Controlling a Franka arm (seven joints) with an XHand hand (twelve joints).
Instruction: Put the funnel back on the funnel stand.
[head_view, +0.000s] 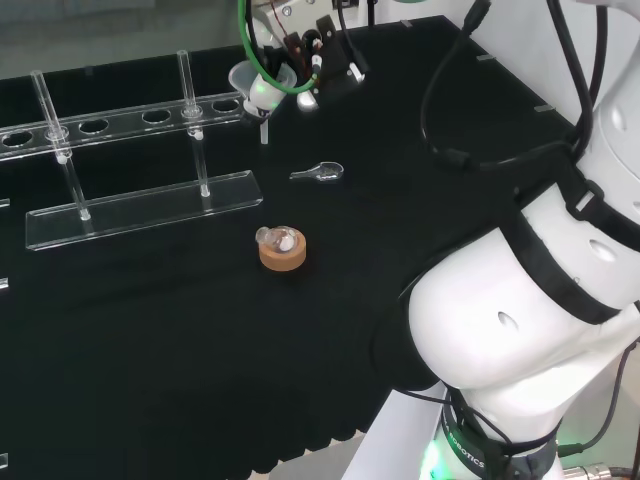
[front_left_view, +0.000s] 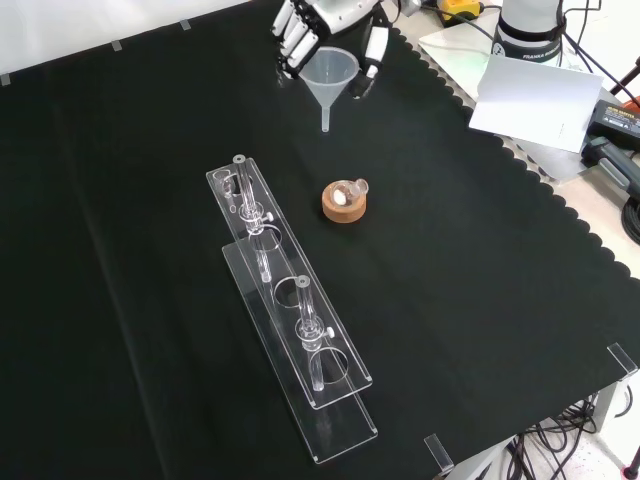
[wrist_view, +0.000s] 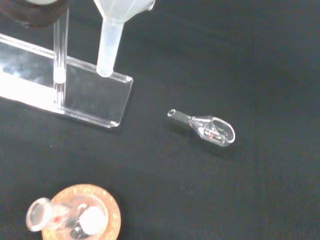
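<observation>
Cork ring (front_left_view: 345, 203) foremost, beyond it the raised hand (front_left_view: 300, 30), fingers curled round the clear funnel (front_left_view: 330, 75), spout down.

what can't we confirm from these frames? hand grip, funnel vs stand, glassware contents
- Grip: in the front view the hand is cut off by the top edge; fingers flank the funnel, but contact on its rim is unclear.
- Alignment: clear funnel stand makes it unclear in the head view whether the spout is over a hole.
- Contents: small flask on the cork ring and the loose glass piece are too small to read.
</observation>
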